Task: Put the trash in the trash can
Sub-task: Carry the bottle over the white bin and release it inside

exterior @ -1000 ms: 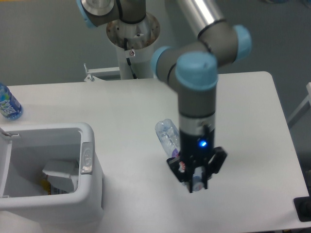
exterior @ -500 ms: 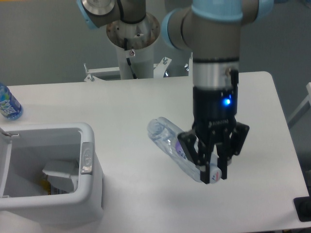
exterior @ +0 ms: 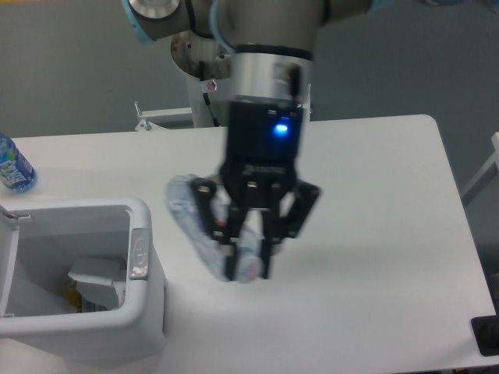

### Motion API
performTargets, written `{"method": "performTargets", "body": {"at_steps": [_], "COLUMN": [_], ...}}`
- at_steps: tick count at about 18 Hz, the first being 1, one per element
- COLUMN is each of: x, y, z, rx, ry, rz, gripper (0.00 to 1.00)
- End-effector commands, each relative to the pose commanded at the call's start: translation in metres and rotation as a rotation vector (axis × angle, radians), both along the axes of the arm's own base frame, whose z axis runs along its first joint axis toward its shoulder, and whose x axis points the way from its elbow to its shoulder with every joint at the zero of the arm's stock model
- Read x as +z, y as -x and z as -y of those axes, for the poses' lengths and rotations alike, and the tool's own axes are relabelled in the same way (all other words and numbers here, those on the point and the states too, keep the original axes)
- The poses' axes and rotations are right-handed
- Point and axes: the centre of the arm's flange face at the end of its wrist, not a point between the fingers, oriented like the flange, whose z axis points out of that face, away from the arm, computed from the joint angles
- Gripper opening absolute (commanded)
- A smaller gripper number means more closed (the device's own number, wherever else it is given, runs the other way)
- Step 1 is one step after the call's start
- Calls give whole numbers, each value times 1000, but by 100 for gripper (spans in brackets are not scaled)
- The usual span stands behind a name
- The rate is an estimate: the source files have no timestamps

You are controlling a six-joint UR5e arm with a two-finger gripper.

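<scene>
My gripper (exterior: 248, 261) is shut on the flattened clear plastic bottle (exterior: 195, 222) and holds it in the air above the table, just right of the trash can. The bottle sticks out to the upper left of the fingers, blurred by motion. The trash can (exterior: 148, 234) is a white bin at the lower left with a grey latch tab (exterior: 139, 253) and its lid open. A crumpled white wrapper (exterior: 97, 280) lies inside it.
An upright bottle with a blue label (exterior: 13, 167) stands at the table's left edge. The robot's base column (exterior: 210, 70) is at the back. A dark object (exterior: 487, 335) sits at the lower right corner.
The gripper has lifted the flattened bottle off the table and carried it left toward the trash can.
</scene>
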Motion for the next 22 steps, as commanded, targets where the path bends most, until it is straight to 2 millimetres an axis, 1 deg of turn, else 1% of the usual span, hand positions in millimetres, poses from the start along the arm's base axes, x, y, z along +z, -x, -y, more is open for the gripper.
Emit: {"method": "performTargets", "body": {"at_steps": [4,6,7,8,12,13,15,16,17,18,19,22], "x": [1,-8,-11,-15,-41,-47,-51,-52,-55,-55,-55,-54], "y": [-23,-36,-35,-39,-62,-64,-66,-71,-72,-71,-72,-74], "z": [-16,-31,-33,-38,-64,-68,-69,-71,-72,-72,-71,-63], "rx": [-43,-72,-73,-83,-149,-154,-156,-164,-165,-170,-196,-224], "ry": [-27,-47,-49,-47,-16,-9,-5,-2,2,4,9,21], "rz": [-22,-37,-39,-39,-41,-37,-32,-30,-29,-39,-74,-118], "gripper": [31,31,31,31,34,34,34,34,43,74,100,100]}}
